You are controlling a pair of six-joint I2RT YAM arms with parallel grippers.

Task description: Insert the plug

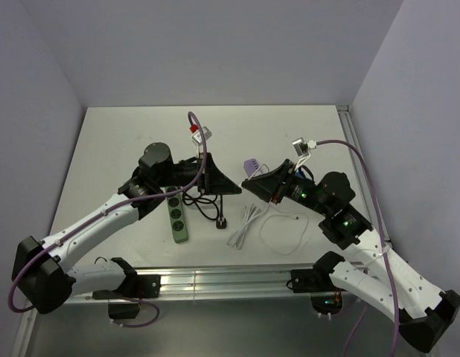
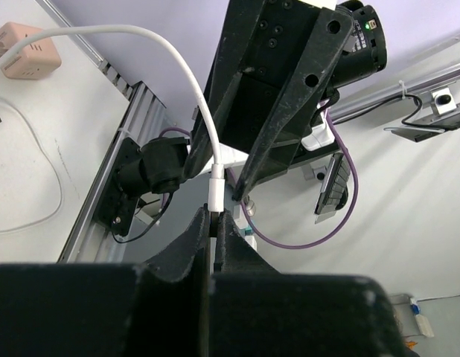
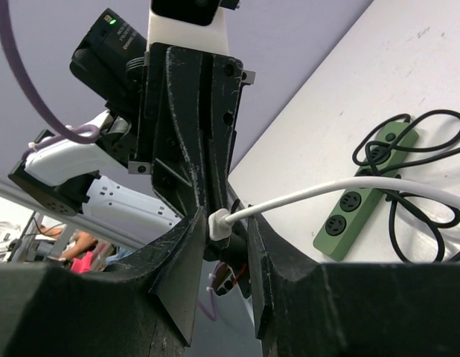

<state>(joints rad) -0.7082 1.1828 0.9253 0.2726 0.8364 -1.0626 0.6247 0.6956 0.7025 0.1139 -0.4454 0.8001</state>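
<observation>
The plug (image 1: 252, 163) is a small boxy adapter, pale violet from above, lying on the table behind the two grippers; in the left wrist view the plug (image 2: 25, 52) sits far left. A white cable (image 2: 163, 44) runs past it to my left gripper (image 2: 213, 216), which is shut on the cable's white connector (image 2: 214, 195). My right gripper (image 3: 226, 223) faces the left one tip to tip. Its jaws stand apart on either side of that same connector (image 3: 219, 223), which touches one finger only. The green power strip (image 1: 179, 217) lies to the left, below the left gripper (image 1: 231, 189).
The strip's black cord (image 1: 208, 204) coils beside it and ends in a black plug (image 1: 223, 222). Loose loops of white cable (image 1: 248, 223) lie on the table in front of the right gripper (image 1: 248, 186). A metal rail (image 1: 215, 279) runs along the near edge.
</observation>
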